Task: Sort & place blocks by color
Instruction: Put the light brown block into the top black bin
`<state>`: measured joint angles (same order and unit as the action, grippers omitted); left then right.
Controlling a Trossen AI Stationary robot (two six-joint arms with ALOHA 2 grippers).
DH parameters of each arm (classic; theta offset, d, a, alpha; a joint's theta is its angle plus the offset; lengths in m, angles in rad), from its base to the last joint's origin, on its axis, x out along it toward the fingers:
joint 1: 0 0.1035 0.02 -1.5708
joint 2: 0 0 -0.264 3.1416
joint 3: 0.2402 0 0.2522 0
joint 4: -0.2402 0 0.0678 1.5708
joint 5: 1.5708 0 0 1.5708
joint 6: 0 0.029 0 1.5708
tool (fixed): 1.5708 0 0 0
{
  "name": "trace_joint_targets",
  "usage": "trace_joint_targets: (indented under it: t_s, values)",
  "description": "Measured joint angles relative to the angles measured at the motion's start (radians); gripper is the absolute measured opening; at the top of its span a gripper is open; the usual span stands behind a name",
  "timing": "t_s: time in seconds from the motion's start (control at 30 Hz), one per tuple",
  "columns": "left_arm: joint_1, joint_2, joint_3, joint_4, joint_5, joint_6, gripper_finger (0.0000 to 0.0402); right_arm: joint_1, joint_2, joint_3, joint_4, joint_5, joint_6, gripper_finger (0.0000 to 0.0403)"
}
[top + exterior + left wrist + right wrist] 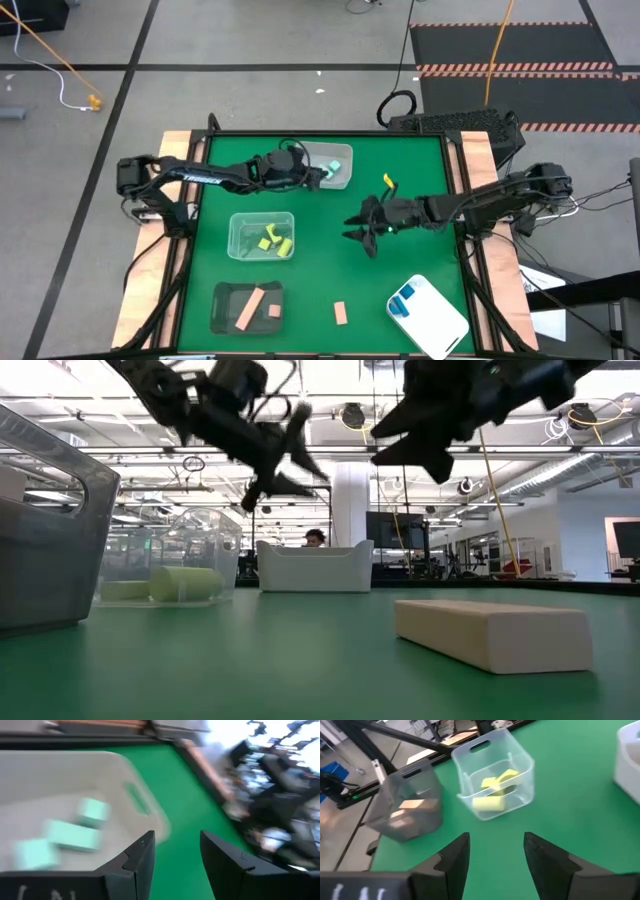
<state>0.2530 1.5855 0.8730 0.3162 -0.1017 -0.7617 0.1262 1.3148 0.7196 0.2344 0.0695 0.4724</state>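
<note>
Resting mint blocks (75, 832) — pale, chunky cubes

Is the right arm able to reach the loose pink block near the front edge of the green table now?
Probably yes. The right gripper hangs open and empty, and the pink block lies on bare mat with nothing between them.

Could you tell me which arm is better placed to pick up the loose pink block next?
Right. The right gripper hovers open mid-table, nearer the pink block. The left gripper is over the far clear tray holding mint blocks.
</note>
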Motion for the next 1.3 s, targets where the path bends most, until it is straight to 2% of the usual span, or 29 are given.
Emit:
trace_joint_targets:
  t_s: [0.1, 0.23, 0.37, 0.57, 0.7, 0.87, 0.93, 1.0, 1.17, 1.3]
  values:
    - [-0.059, -0.045, 0.0, 0.006, 0.045, -0.012, 0.0152, 0.085, 0.0, 0.009, 0.0, 0.068, 0.044, 0.018]
    - [-0.178, -0.088, 0.0, 0.015, 0.049, -0.011, 0.0152, 0.199, 0.011, 0.024, 0.0, 0.172, 0.093, 0.018]
    - [-0.318, -0.09, 0.0, 0.076, 0.047, -0.022, 0.0152, 0.291, 0.073, 0.067, -0.001, 0.22, 0.13, 0.018]
    - [-0.493, -0.09, 0.001, 0.105, -0.083, -0.065, 0.0152, 0.364, 0.228, 0.183, -0.024, 0.219, 0.116, 0.018]
    - [-0.573, -0.09, 0.001, 0.108, -0.116, -0.102, 0.0152, 0.377, 0.311, 0.293, -0.165, 0.217, -0.05, 0.018]
    - [-0.65, -0.09, 0.001, 0.107, -0.136, -0.116, 0.0152, 0.387, 0.39, 0.427, -0.347, 0.215, -0.428, 0.0181]
    - [-0.678, -0.09, 0.001, 0.108, -0.168, -0.129, 0.0152, 0.386, 0.42, 0.46, -0.355, 0.216, -0.476, 0.0181]
    - [-0.703, -0.09, 0.001, 0.109, -0.209, -0.159, 0.0152, 0.367, 0.449, 0.482, -0.36, 0.217, -0.377, 0.0181]
    - [-0.748, -0.09, 0.001, 0.106, -0.312, -0.2, 0.0152, 0.299, 0.499, 0.496, -0.422, 0.221, 0.067, 0.0181]
    - [-0.759, -0.09, 0.001, 0.105, -0.367, -0.183, 0.0152, 0.28, 0.513, 0.496, -0.538, 0.281, 0.391, 0.0181]
